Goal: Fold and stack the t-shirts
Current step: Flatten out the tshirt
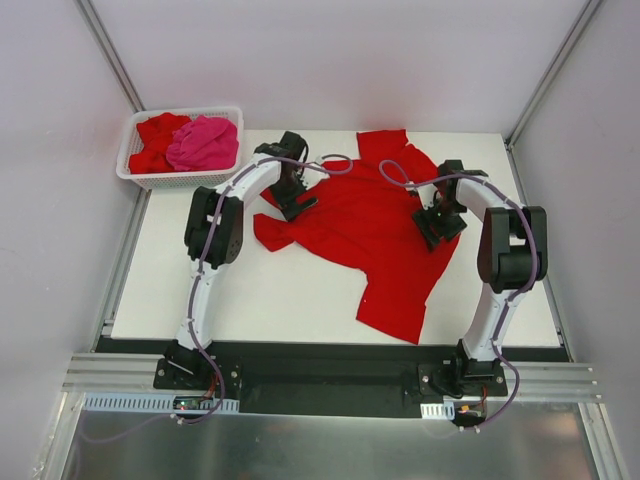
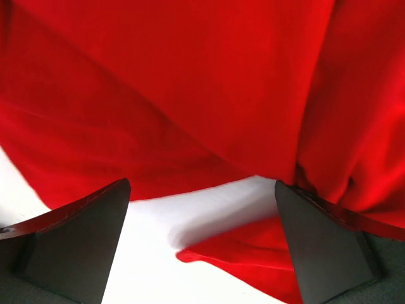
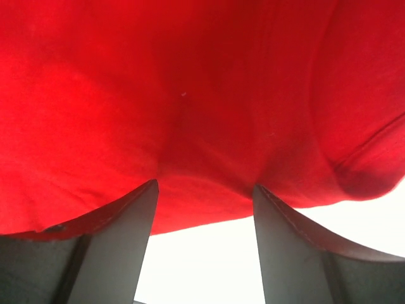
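Across table [image 1: 250, 300], one red t-shirt [image 1: 370, 240]

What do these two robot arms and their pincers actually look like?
The left arm and the right arm are built alike: slim white tubes linked by chunky black joints. A greyish-purple cable runs along each one in loose loops. Each arm ends in a black pincer. The left pincer and the right pincer each have two flat, dark, wedge-shaped fingers.
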